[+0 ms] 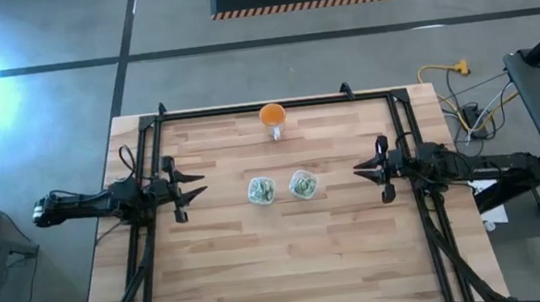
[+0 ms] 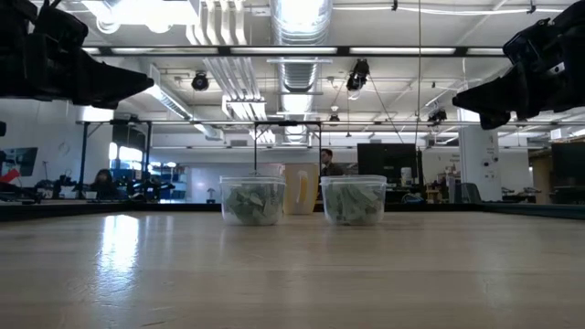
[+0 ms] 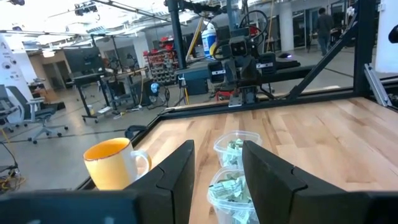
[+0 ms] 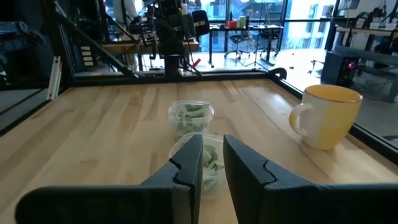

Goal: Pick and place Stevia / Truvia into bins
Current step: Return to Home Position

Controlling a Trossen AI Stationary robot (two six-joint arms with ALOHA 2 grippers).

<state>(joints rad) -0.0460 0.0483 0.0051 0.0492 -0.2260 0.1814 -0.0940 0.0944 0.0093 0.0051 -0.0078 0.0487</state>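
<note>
Two clear squarish bins stand side by side at the table's middle, the left bin (image 1: 261,190) and the right bin (image 1: 303,184). Both hold several green-and-white Stevia sachets (image 2: 253,203) (image 2: 353,203). No loose sachet shows on the table. My left gripper (image 1: 200,191) hovers open and empty above the table's left side, pointing at the bins; in its wrist view (image 3: 217,163) the bins (image 3: 233,180) lie ahead. My right gripper (image 1: 359,170) hovers open and empty above the right side, its fingers (image 4: 211,158) pointing at the bins (image 4: 191,117).
An orange mug (image 1: 273,117) stands on the table near the far edge, behind the bins. A black frame (image 1: 265,105) runs along the far, left and right sides. Bare wood lies between the bins and the near edge. A person shows far off in the room (image 2: 326,163).
</note>
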